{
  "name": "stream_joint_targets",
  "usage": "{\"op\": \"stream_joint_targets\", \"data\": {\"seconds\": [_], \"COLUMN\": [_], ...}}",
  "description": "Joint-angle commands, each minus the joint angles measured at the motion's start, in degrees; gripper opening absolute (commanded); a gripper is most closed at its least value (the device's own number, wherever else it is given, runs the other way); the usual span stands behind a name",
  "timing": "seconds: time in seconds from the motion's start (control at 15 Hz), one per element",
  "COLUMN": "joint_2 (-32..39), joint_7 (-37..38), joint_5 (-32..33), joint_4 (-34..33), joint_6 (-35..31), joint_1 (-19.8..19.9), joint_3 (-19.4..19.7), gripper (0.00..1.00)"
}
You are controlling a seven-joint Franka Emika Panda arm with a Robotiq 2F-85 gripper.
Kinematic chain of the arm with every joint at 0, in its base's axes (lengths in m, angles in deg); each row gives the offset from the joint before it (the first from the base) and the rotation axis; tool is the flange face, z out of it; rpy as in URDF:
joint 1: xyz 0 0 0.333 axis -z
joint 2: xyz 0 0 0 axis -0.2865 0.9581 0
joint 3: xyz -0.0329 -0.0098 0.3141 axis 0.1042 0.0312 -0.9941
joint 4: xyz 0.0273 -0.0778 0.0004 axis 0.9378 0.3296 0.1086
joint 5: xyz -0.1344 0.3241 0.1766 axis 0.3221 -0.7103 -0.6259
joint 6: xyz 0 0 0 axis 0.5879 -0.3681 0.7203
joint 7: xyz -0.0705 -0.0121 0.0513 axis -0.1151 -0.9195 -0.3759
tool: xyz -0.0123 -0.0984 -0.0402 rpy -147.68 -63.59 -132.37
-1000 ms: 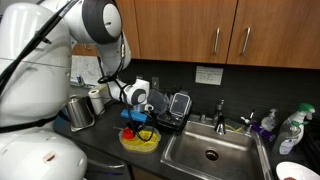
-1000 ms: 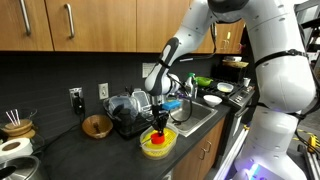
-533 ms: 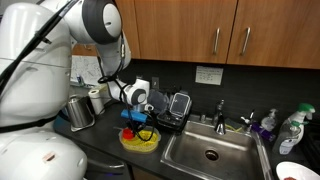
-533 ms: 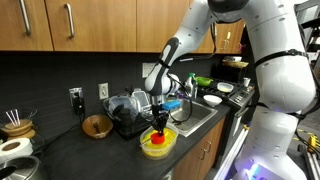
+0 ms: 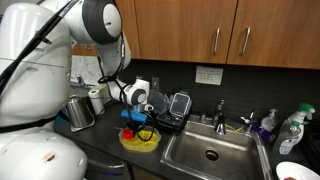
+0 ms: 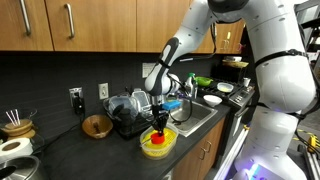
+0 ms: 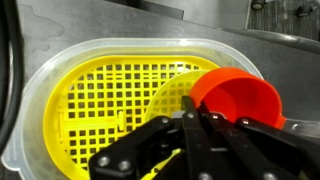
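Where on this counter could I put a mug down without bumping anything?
The dark counter in front of the wooden bowl is bare, and so is the sink basin around its drain. It is crowded around the yellow basket, where the gripper is over the red cup.

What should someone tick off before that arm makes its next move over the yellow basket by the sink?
1. Tool is above the yellow basket: ok, it hangs directly over it in both exterior views.
2. Red cup is inside the basket: ok.
3. Grip on the cup: cannot tell. The tool's fingers are close together beside the cup's rim, but the contact itself is hidden.
4. Basket is seated in the clear tub: ok, the tub's rim runs around it.
5. Space around the tool: ok, the kettle and the sink are both clear of it.
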Motion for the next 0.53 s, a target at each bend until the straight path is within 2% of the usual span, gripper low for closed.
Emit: {"op": "stream_joint_targets", "data": {"seconds": [0.0, 0.33, 0.4, 0.47], "joint_2": [0.0, 0.0, 0.0, 0.1], "joint_7": [0.0, 0.0, 0.0, -0.7], "joint_5": [-0.1, -0.1, -0.1, -0.3], "joint_4": [-0.2, -0.2, -0.2, 0.0], "joint_6": [0.2, 0.2, 0.2, -0.3], "joint_1": [-0.2, -0.2, -0.2, 0.0], "joint_3": [0.2, 0.2, 0.2, 0.0], "gripper": [0.04, 0.04, 0.29, 0.02]}}
